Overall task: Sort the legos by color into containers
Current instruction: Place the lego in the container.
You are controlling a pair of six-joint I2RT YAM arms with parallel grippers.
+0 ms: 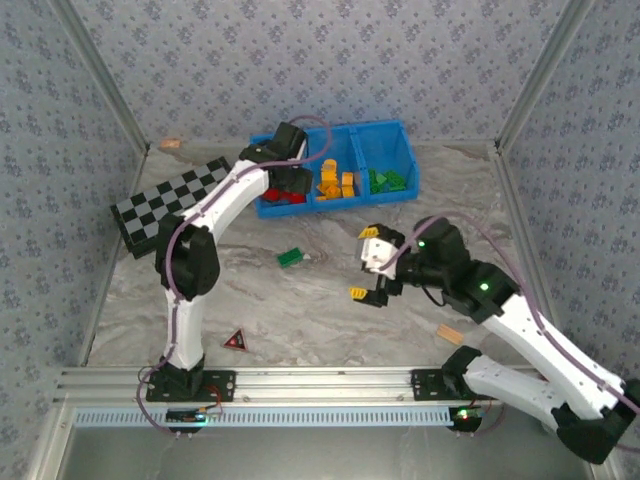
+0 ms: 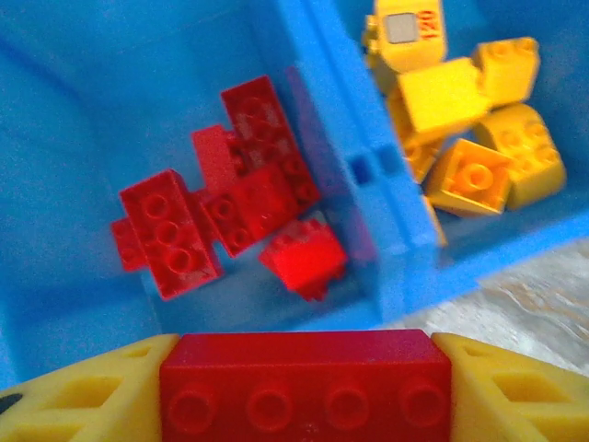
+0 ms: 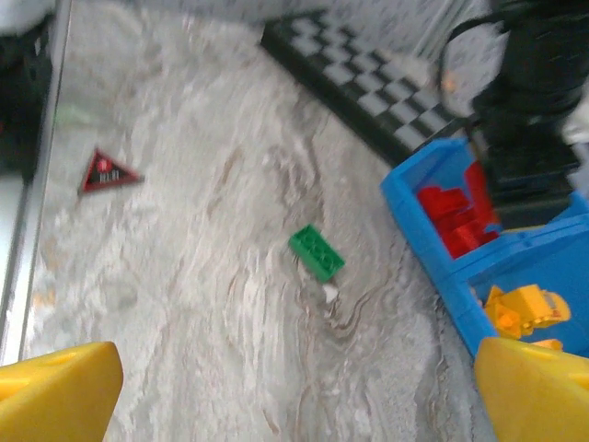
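In the left wrist view my left gripper (image 2: pixel 306 398) is shut on a red lego (image 2: pixel 306 382), its yellow fingers (image 2: pixel 83 401) pressed on both ends. It hangs over the left compartment of the blue containers tray (image 2: pixel 340 138), where several red legos (image 2: pixel 239 203) lie; yellow-orange legos (image 2: pixel 469 120) sit in the middle compartment. From above, the left gripper (image 1: pixel 290 180) is at the tray (image 1: pixel 380 127), and green legos (image 1: pixel 388 181) lie in the right compartment. My right gripper (image 1: pixel 365 263) stands open above the table, near a loose green lego (image 1: pixel 290 257) (image 3: pixel 317 252).
A black-and-white checkered board (image 1: pixel 170 205) leans left of the tray. A dark red triangle (image 1: pixel 236 341) lies near the front rail, and a tan wooden block (image 1: pixel 450 333) by the right arm. Patterned walls close in the table on three sides.
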